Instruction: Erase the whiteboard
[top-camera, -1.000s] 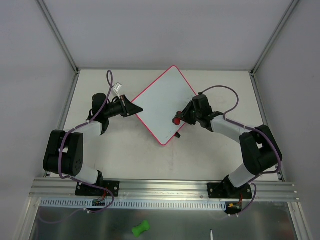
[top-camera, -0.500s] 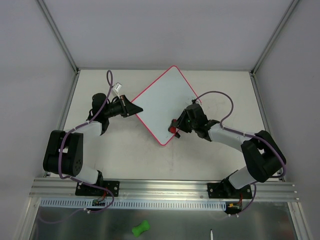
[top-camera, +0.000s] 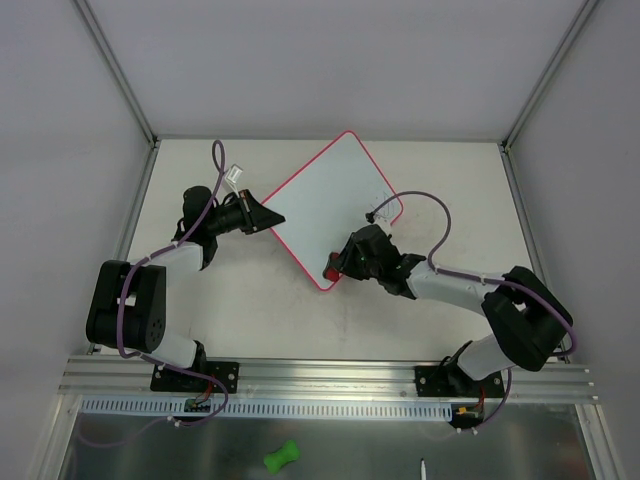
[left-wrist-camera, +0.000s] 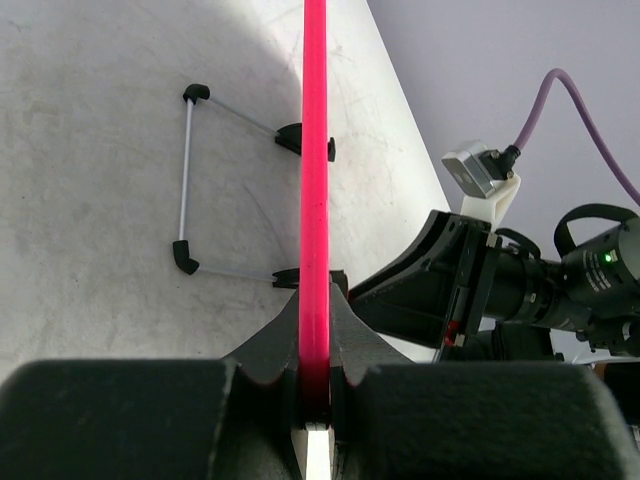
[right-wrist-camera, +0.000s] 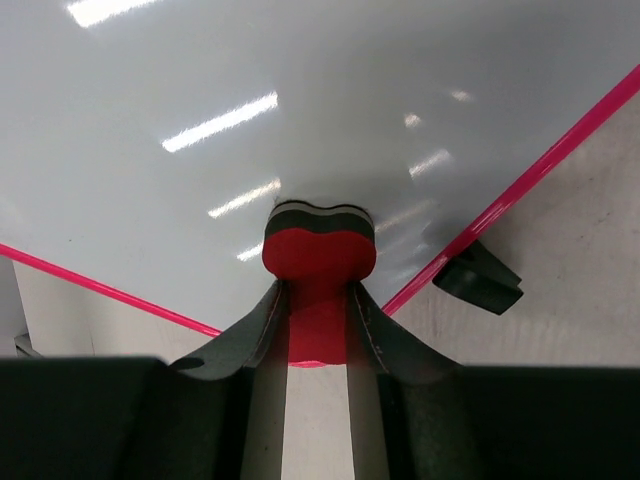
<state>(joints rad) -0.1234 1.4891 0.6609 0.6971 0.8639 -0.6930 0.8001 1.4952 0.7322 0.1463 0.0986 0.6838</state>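
The whiteboard (top-camera: 325, 200) is held at a tilt over the table, a diamond from above, white with a thin red-pink frame. My left gripper (top-camera: 266, 220) is shut on its left edge. The left wrist view shows the frame (left-wrist-camera: 315, 150) edge-on between my fingers (left-wrist-camera: 315, 305). My right gripper (top-camera: 337, 264) is shut on the red bone-shaped eraser (top-camera: 331, 271) and presses it on the board near its near corner. In the right wrist view the eraser (right-wrist-camera: 319, 245) sits on the white surface (right-wrist-camera: 250, 110), held by the gripper (right-wrist-camera: 318, 300).
A black clip (right-wrist-camera: 478, 278) sits under the board's edge, and a wire stand (left-wrist-camera: 186, 170) with black clips shows beneath it. The black end of my right arm's purple cable hangs over the board's right side. A green object (top-camera: 282, 456) lies below the rail (top-camera: 330, 375). Walls enclose the table.
My right gripper has slid the eraser down and left, from the board's right edge towards its near corner. The left gripper and the board have not moved.
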